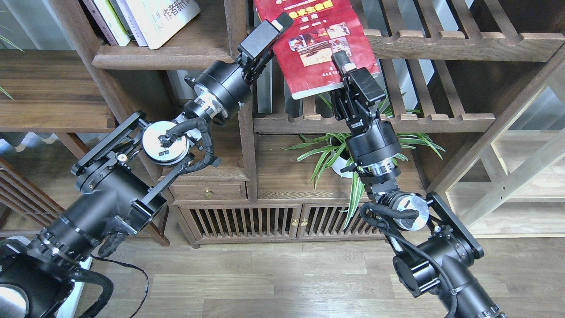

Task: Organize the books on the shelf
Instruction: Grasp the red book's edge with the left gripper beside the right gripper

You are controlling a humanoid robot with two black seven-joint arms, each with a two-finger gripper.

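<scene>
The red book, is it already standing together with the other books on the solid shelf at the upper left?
No, the red book is tilted over the slatted shelf, between the left gripper and right gripper, apart from the other books.

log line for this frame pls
task: shelve books | left gripper: at red book left edge | right gripper: on its lower cover | book: tilted, over slatted shelf | other books: on solid shelf

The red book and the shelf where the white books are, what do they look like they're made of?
Red book: seemingly a paperback, its glossy paper cover printed with photos and its pale page block showing at the lower edge. Shelf: dark-brown wood, probably solid, with visible grain, a satin finish and a moulded front edge.
</scene>
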